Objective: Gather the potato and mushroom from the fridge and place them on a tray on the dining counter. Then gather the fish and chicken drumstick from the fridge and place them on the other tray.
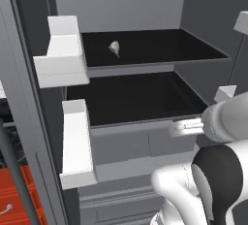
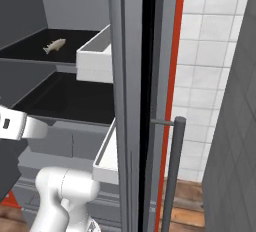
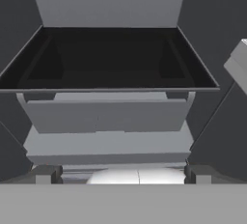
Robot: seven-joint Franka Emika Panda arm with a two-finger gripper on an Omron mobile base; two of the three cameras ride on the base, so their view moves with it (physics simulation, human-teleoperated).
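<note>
The fridge (image 1: 121, 6) stands open in front of me, with two black shelves inside. A small pale fish (image 1: 114, 48) lies on the upper shelf, about midway between its front and back; in the right base view the fish (image 2: 54, 46) shows side-on. My gripper (image 1: 186, 126) hovers in front of the lower shelf's front edge, below and to the right of the fish. In the hand view the gripper (image 3: 123, 175) is open, its fingertips (image 3: 44, 175) wide apart with nothing between them, facing the bare lower shelf (image 3: 111, 59). The potato, mushroom, chicken drumstick, trays and dining counter are out of view.
White door bins (image 1: 63, 49) jut out on the left door, one above the other (image 1: 77, 141). The right door's bins (image 2: 95, 58) and bar handle (image 2: 175, 176) stand close on my right. Grey drawers (image 3: 106, 117) sit under the lower shelf. A red cabinet (image 1: 29, 195) is at lower left.
</note>
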